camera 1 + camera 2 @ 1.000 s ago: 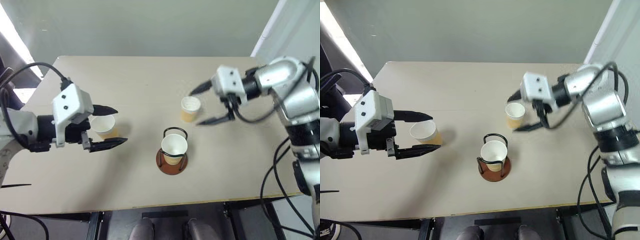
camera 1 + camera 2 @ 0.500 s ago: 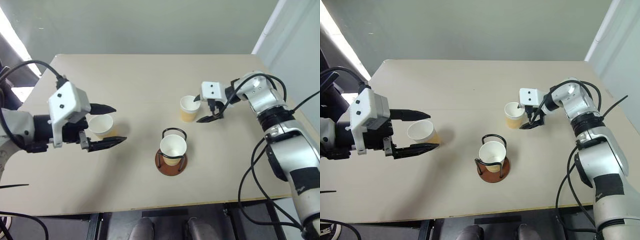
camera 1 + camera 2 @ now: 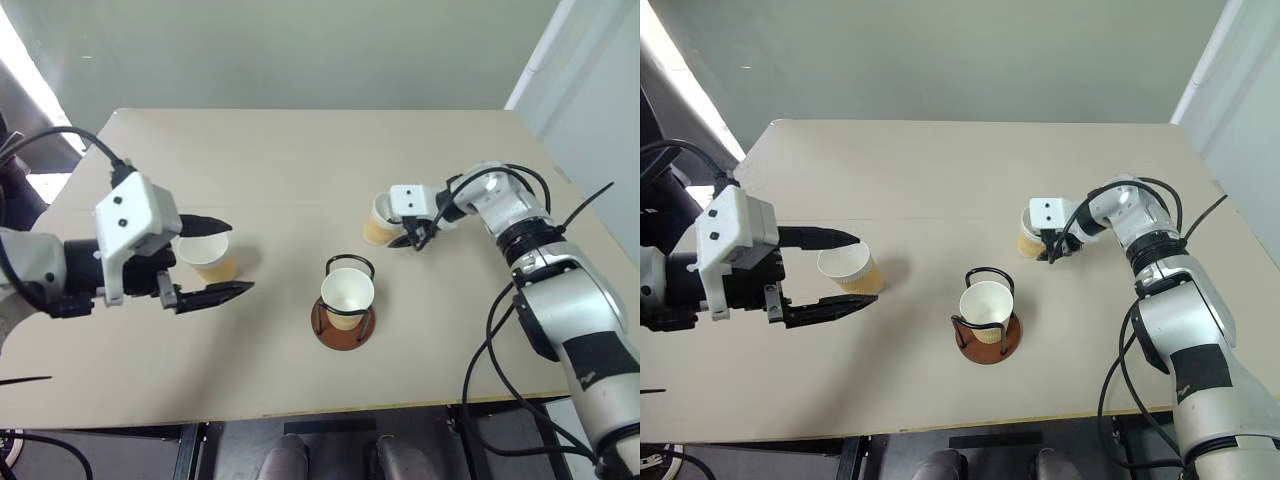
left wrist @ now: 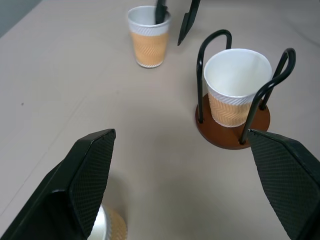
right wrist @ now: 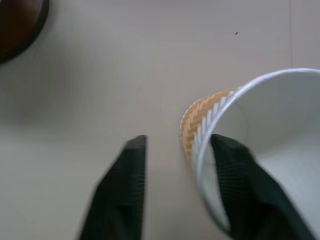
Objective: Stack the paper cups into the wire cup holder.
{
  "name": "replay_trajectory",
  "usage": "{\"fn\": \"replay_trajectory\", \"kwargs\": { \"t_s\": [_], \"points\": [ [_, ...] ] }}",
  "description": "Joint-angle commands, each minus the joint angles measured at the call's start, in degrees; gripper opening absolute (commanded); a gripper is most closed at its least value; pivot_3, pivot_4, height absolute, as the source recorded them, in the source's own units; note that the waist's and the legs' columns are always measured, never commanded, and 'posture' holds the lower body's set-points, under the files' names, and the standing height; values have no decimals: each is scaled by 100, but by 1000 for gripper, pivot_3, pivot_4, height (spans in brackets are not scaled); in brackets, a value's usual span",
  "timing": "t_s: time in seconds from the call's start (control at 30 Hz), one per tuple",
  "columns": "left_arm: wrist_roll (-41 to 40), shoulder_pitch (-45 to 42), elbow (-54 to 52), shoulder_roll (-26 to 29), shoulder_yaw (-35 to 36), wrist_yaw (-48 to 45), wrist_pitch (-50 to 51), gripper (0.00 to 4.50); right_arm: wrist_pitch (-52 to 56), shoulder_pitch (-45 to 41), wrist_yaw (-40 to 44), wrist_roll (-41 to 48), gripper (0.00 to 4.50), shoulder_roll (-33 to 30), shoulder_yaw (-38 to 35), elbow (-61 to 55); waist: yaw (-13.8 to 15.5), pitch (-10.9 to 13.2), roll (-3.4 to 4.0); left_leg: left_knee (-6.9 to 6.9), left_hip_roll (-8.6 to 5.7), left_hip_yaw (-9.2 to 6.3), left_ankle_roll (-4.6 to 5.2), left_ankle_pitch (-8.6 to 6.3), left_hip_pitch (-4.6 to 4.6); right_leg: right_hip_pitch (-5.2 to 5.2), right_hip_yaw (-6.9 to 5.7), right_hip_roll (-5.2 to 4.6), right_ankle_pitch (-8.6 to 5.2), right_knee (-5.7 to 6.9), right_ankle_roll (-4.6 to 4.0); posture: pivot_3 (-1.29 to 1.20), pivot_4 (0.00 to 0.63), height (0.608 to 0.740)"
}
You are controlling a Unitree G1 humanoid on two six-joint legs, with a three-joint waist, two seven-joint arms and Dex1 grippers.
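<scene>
My right claw (image 3: 1048, 250) straddles the wall of the paper cup (image 3: 1031, 236) right of centre: one finger inside, one outside, a gap left, not yet clamped. The cup tilts. The wire cup holder (image 3: 986, 318) sits lower left, one cup already in. My left claw (image 3: 840, 272) hangs wide open, empty.

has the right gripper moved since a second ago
Yes. The right gripper has come down and in to the far paper cup, nearer the wire cup holder than before.
</scene>
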Motion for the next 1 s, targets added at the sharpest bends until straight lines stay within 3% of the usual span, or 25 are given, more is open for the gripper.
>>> {"fn": "replay_trajectory", "kwargs": {
  "t_s": [0.03, 0.07, 0.23, 0.4, 0.57, 0.83, 1.0],
  "points": [
    [-7, -23, -85, 85, 162, 13, -39, 4500, -88, -215, 116, 67, 478, -72, -182, -72, 1, 0, 0, 0, 0, 0, 0, 0, 0, 0, 0, 0, 0, 0, 0, 0, 150, 740],
    [-5, -46, -69, 93, 138, 3, -66, 4500, -64, -233, 313, 178, 101, -107, -258, -141, 0, 0, 0, 0, 0, 0, 0, 0, 0, 0, 0, 0, 0, -1, 0, 0, 150, 740],
    [-24, -138, 120, 130, 192, -148, -178, 4500, 573, -309, 1787, 1269, 45, -634, -717, -1352, 15, 1, 1, 0, -1, 1, -4, 2, -8, -4, -1, 0, 0, -3, 0, 0, 150, 740],
    [24, -154, 203, 77, 23, -136, -287, 4500, 2664, 17, 1917, 3808, 45, -1840, -449, -4216, 33, 3, 5, -2, -1, 2, -9, 5, -20, -2, -4, 4, -1, -16, -1, 0, 150, 740],
    [88, -295, 329, 47, -297, -135, -456, 4500, 4345, 586, 1917, 5455, 45, -2307, -697, -6553, -48, 2, -1, 0, 9, 7, -10, 5, 16, 34, 1, 21, -3, -24, -5, 0, 150, 740],
    [71, -371, 322, 55, -413, -102, -463, 4500, 4774, 1421, 1231, 4756, 45, -1889, -549, -7442, -75, 4, -6, 13, 19, 4, 3, 16, 56, 46, 6, 29, -6, 2, -11, 0, 150, 740],
    [40, -282, 235, 78, -272, -49, -357, 4500, 4739, 1530, 1410, 4574, 45, -1818, -571, -7419, -71, 4, -6, 12, 18, 0, 8, 12, 45, 39, 2, 28, -6, -1, -11, 0, 150, 740]
  ]
}}
